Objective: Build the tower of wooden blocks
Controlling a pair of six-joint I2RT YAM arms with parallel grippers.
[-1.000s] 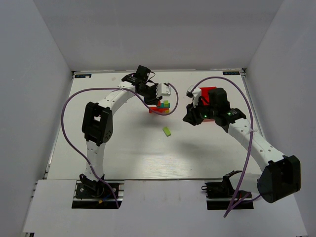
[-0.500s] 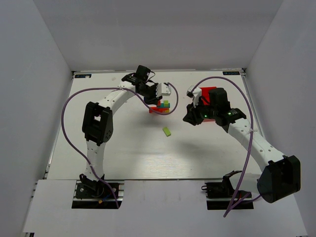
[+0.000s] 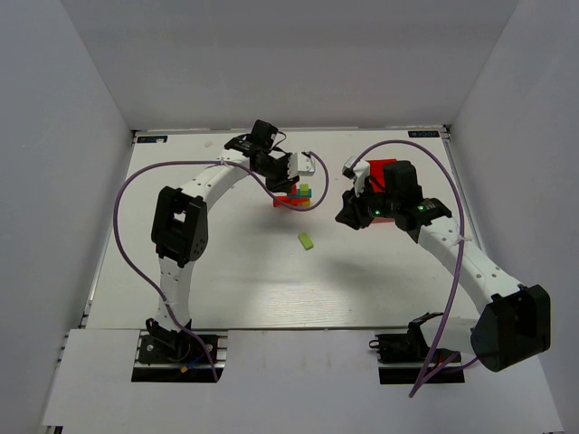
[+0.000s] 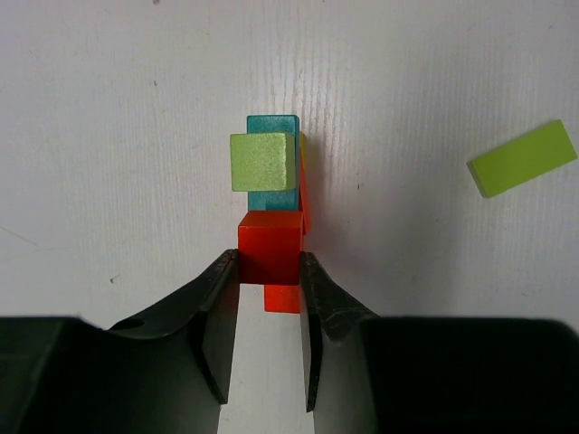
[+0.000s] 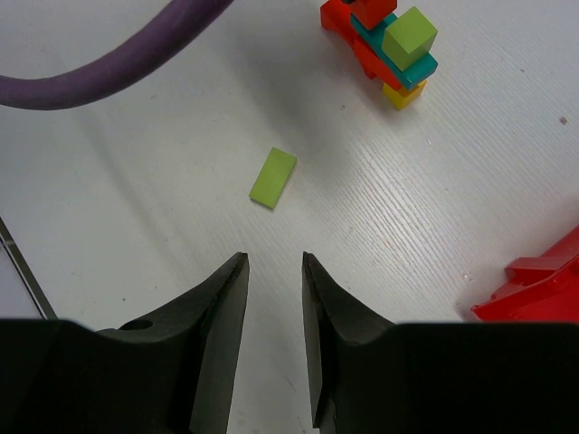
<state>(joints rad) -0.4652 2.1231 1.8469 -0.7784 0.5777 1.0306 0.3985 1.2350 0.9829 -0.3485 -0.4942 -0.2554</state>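
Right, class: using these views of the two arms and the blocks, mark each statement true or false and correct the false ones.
1. The left tool grips a red block. True.
2. A lime bar lies loose on the table. True.
3. The right tool is shut on a block. False: it is open and empty.
4. The lime cube sits under the teal block. False: the cube rests on top of it.
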